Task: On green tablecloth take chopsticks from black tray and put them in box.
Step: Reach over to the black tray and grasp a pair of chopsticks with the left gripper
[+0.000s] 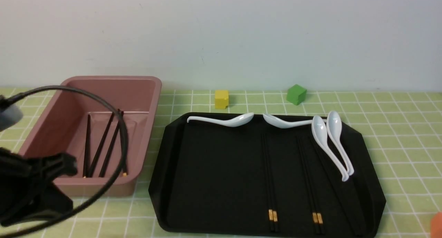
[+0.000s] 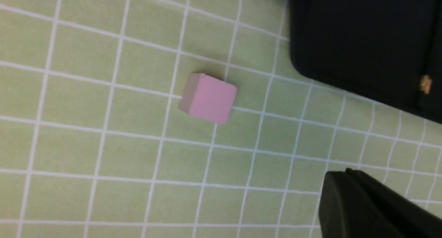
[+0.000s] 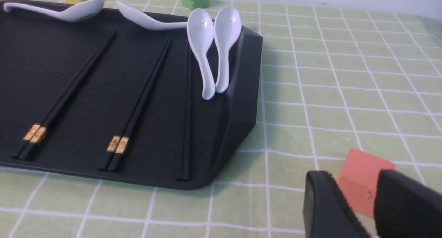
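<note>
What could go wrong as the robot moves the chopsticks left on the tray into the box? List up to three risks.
1. The black chopsticks barely stand out from the black tray; a grasp may miss or take one stick.
2. Two spoons lie close beside the rightmost chopsticks; lifting could drag them.
3. An orange cube sits by the right hand; it may get knocked.
</note>
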You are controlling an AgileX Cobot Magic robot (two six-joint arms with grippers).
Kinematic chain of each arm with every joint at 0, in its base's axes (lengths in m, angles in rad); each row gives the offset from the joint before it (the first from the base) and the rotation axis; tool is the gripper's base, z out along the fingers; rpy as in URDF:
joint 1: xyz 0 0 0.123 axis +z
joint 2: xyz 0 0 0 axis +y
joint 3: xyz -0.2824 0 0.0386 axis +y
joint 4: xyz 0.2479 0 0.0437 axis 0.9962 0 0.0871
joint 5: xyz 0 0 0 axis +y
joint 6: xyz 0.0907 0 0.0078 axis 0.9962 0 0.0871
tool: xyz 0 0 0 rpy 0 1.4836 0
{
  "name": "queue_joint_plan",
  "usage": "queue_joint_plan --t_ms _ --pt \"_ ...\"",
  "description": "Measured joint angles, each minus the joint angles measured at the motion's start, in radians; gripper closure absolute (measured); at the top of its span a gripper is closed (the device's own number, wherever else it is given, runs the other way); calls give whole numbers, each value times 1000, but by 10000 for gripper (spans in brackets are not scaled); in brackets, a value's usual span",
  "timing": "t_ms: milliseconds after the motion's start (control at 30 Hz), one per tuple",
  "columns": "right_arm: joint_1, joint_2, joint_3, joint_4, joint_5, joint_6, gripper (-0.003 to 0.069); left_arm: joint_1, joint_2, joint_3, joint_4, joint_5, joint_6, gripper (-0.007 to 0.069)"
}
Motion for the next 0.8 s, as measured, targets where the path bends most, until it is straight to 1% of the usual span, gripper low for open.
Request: queue_joint_plan --t_ms 67,100,133,300,367,433,500,533,567,600,667,800 --pt "0 0 0 0 0 0 419 -45 95 -45 -11 -7 -5 637" --pt "0 0 0 0 0 0 419 -102 166 -83 -17 -16 -7 637" --pt "0 0 0 0 0 0 419 -129 215 -113 -20 -19 -11 637" --pt "0 0 0 0 0 0 419 -339 534 -361 -37 -38 -79 637" --pt "0 0 0 0 0 0 419 -389 625 -445 -32 -41 -100 630" --pt "0 0 0 0 0 0 419 -440 720 -538 -8 -41 -129 607" --pt "0 0 0 0 0 0 419 -486 814 -638 29 -31 -161 563" --pt "0 0 0 0 0 0 419 -495 831 -658 37 -25 -168 552" --pt "0 0 0 0 0 0 419 -527 898 -735 77 -9 -202 505" --pt "0 0 0 0 0 0 419 -540 921 -764 97 2 -221 487" --pt "0 0 0 0 0 0 419 -565 996 -850 136 32 -264 421" --pt "0 0 0 0 0 0 419 -607 1148 -1063 205 88 -368 311"
